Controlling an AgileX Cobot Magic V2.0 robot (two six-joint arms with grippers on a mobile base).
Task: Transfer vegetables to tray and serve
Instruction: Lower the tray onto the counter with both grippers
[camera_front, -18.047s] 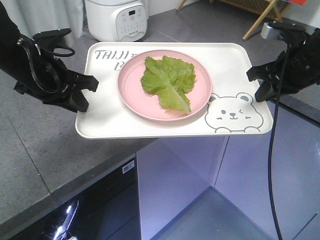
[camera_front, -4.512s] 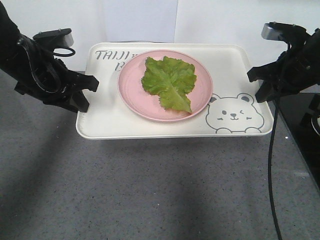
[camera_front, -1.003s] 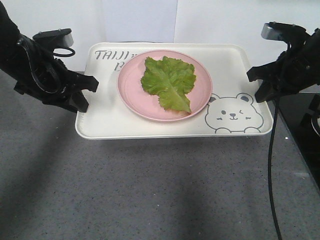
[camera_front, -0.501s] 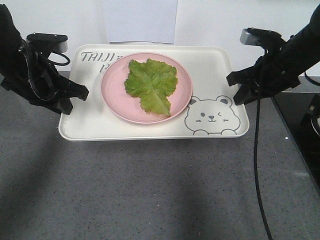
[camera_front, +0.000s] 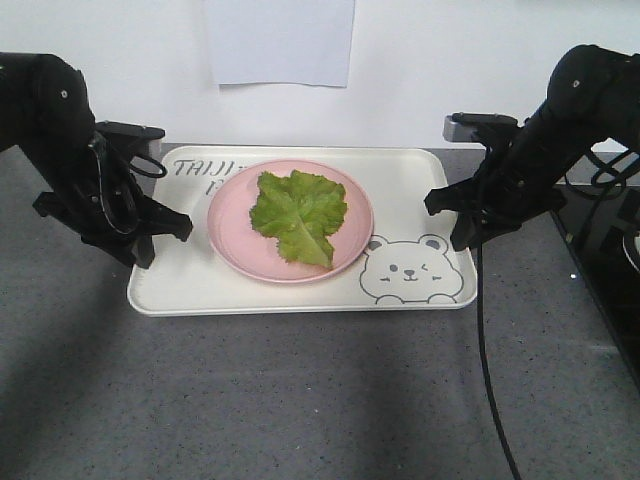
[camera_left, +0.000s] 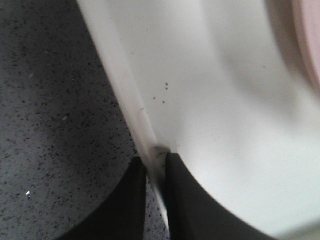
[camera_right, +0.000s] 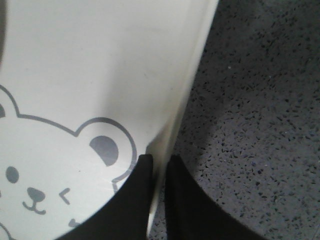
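Left pincer (camera_left: 154, 172) clenched on the thin rim of the tray (camera_left: 215, 100); right pincer (camera_right: 159, 167) likewise clamped on the opposite rim, beside the bear drawing (camera_right: 45, 165). Between the two pincers, tray (camera_front: 190, 290) low over or resting on the grey bench (camera_front: 300, 400); contact uncertain. Inboard, pink plate (camera_front: 230, 215) carrying the lettuce leaf (camera_front: 295, 212). Probably stiff, light, slick plastic: rim midpoints best; plate and limp leaf unsecured, liable to slide if tilted.
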